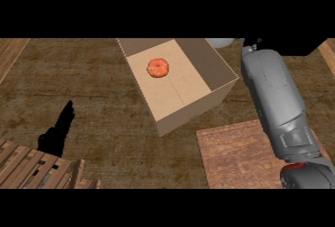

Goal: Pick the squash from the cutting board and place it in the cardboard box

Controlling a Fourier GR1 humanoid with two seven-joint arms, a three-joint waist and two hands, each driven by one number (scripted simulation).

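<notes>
Orange squash [157,68] in cardboard box [196,95] | left robot hand [57,131] released, fingers up | right robot hand unseen

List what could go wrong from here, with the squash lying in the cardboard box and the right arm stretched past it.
1. The right forearm runs close along the cardboard box rim; pulling back carelessly might clip the wall and shift the box.
2. The right hand is out of view, so its clearance from the box cannot be checked.
3. The squash looks round and might roll inside if the box is bumped.
</notes>
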